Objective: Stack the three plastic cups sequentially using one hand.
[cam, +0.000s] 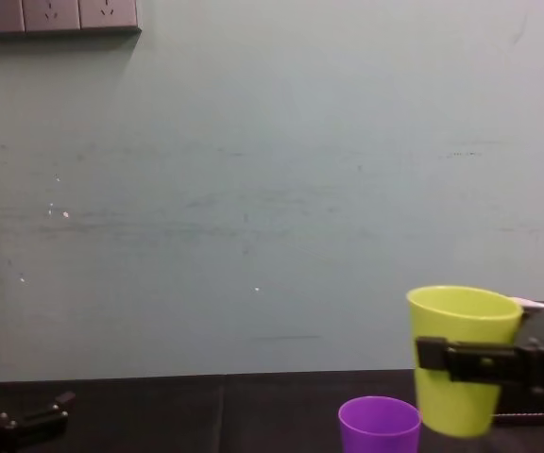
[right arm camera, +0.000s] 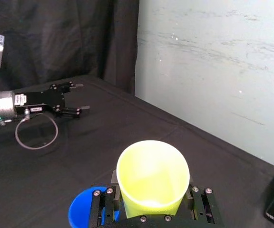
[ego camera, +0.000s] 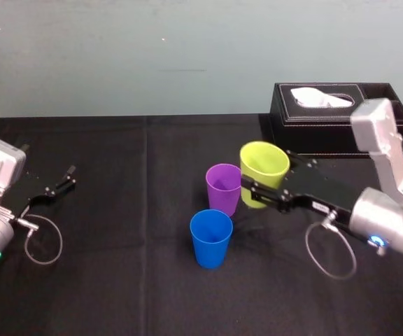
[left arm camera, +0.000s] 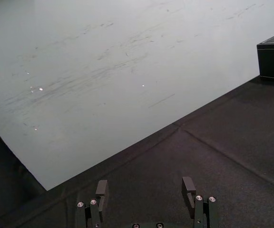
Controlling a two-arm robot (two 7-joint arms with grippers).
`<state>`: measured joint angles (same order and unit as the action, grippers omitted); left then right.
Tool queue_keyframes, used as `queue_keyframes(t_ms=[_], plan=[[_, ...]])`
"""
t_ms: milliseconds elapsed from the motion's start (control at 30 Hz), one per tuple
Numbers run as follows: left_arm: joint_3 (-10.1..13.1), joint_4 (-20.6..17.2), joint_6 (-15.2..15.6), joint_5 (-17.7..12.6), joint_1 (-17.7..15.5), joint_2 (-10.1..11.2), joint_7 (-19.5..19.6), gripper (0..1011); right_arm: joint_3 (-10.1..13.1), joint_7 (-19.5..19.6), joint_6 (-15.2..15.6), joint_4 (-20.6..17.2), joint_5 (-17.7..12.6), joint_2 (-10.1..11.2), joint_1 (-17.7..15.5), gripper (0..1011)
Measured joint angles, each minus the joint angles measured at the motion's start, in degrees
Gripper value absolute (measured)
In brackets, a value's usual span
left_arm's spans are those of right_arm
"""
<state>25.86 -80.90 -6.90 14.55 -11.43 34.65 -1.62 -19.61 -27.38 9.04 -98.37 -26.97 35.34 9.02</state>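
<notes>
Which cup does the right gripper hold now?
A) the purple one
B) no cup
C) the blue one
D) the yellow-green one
D: the right gripper is shut on the yellow-green cup, raised beside the purple cup; the blue cup stands free on the table, and the left gripper sits open at far left.
</notes>
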Motion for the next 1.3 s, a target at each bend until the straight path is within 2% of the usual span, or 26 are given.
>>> queue_keyframes(t_ms=[200, 600, 1000, 1300], plan=[[0.0, 0.0, 0.0, 0.0, 0.0, 0.0, 0.0, 1010, -2.8, 0.16, 1.34, 3.92, 1.42, -2.48, 5.15, 734], [0.0, 0.0, 0.0, 0.0, 0.0, 0.0, 0.0, 1010, -6.17, 0.94, 2.38, 8.91, 4.38, -5.97, 10.43, 734], [0.0, 0.0, 0.0, 0.0, 0.0, 0.0, 0.0, 1010, -7.05, 1.22, 2.91, 12.19, 5.88, -8.17, 12.65, 734], [0.0, 0.0, 0.0, 0.0, 0.0, 0.0, 0.0, 1010, -7.21, 1.14, 3.0, 13.55, 6.51, -8.91, 13.38, 734]])
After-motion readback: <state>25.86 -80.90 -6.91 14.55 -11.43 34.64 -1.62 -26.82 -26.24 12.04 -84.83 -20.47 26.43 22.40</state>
